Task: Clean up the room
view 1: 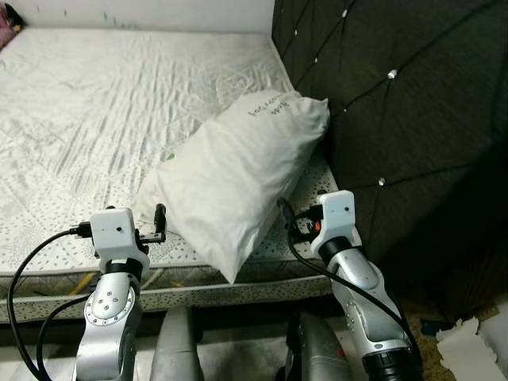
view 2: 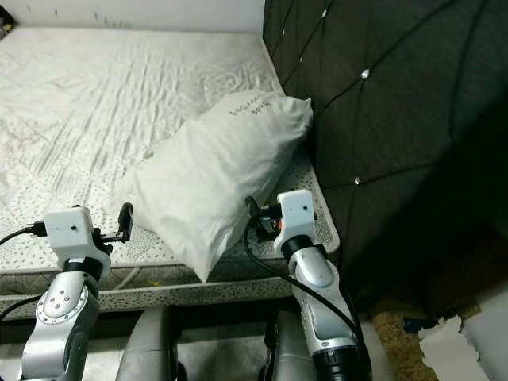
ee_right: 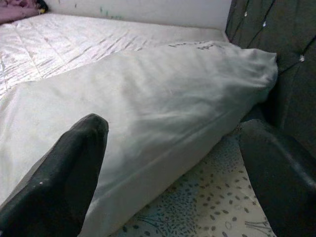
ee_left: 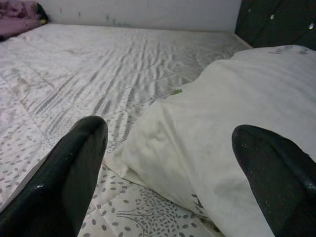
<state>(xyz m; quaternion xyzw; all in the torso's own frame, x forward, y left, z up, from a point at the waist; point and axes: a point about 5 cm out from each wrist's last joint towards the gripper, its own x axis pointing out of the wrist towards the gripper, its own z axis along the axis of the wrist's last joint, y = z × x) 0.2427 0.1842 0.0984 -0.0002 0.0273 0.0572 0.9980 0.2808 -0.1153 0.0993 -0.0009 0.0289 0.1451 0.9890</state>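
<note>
A white pillow lies slantwise on the mattress, its far end against the dark tufted headboard, its near corner hanging over the bed's edge. My left gripper is open at the pillow's left near corner. My right gripper is open at the pillow's right side, close to the headboard. In the left wrist view both black fingers straddle the pillow's corner. Through the right wrist view the fingers frame the pillow's long side. Neither holds anything.
The headboard stands right of the bed. A purple cloth lies at the mattress's far left corner. White paper scraps lie on the floor at the lower right. The bed's near edge runs just before my arms.
</note>
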